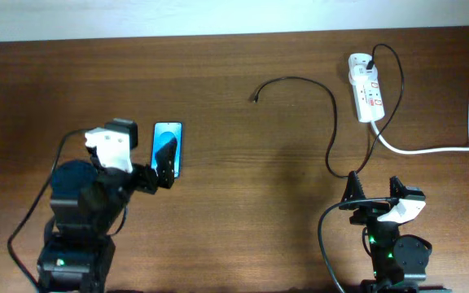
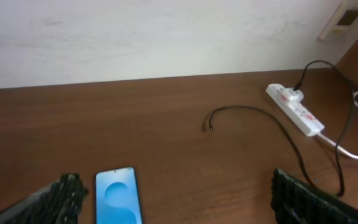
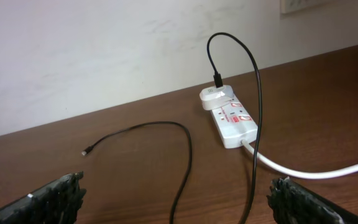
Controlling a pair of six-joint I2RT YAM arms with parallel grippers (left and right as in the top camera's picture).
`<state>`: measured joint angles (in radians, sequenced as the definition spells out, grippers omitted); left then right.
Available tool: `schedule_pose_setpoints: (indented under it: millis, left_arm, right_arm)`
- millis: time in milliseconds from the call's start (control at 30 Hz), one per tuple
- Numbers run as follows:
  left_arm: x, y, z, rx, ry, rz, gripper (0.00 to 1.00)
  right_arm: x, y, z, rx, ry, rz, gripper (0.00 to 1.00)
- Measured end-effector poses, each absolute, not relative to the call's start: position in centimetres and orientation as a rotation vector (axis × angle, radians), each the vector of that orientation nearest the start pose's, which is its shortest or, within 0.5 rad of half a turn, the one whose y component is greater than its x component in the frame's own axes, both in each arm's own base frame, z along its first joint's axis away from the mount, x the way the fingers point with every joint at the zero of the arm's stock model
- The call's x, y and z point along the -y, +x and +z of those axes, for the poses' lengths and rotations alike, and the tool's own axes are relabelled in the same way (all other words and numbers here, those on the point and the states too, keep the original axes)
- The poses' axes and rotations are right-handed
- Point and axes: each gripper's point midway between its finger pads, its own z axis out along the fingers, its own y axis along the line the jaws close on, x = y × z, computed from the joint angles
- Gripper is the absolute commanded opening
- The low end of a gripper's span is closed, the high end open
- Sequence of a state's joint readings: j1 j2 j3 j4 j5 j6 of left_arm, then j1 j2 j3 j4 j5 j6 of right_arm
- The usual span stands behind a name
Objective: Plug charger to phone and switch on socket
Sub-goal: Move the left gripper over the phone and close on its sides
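- The left fingers (image 2: 64,198) are spread wide and grip nothing.
- The phone (image 2: 118,196) lies flat on the table (image 1: 234,203), screen up and lit blue, well below them. It looks close beside one finger, but they do not touch.
- The right fingers (image 3: 61,196) are also spread wide and hold nothing.
- The charger (image 1: 335,122) lies loose on the table. Its plug sits in the far end of the socket (image 1: 366,94), and the cable loops down near the right fingers, passing between them in the right wrist view.
- The small tip rests bare on the wood, well apart from the phone.
- The socket lies at the far right of the table, its white cord (image 1: 430,149) trailing off to the right.
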<state>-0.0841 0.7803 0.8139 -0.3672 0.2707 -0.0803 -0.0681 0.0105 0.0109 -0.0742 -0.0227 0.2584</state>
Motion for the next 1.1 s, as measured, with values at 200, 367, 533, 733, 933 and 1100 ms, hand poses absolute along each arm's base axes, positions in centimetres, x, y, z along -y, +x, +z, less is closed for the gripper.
schedule_pose_setpoints:
  millis: [200, 367, 533, 733, 933, 1100]
  left_arm:
    - [8.5, 29.4, 28.7, -1.918, 0.231, -0.458, 0.99]
    - [8.5, 30.0, 29.3, -1.899, 0.203, -0.480, 0.99]
    - [8.5, 32.5, 28.9, -1.958, 0.140, -0.502, 0.99]
    - [8.1, 36.3, 26.4, -2.131, 0.009, -0.505, 0.99]
    - [5.7, 37.8, 25.6, -2.258, -0.122, -0.348, 0.99]
    - [5.4, 38.5, 22.3, -2.358, -0.148, -0.315, 0.99]
  right_arm:
    - [1.3, 24.6, 15.8, -1.628, 0.251, 0.164, 0.98]
    - [1.3, 24.6, 15.8, -1.628, 0.251, 0.164, 0.98]
    - [1.3, 24.6, 15.8, -1.628, 0.251, 0.164, 0.98]
    - [1.3, 24.6, 15.8, -1.629, 0.251, 0.165, 0.98]
    - [1.3, 24.6, 15.8, -1.629, 0.251, 0.164, 0.98]
    - [1.3, 24.6, 15.8, -1.629, 0.251, 0.164, 0.98]
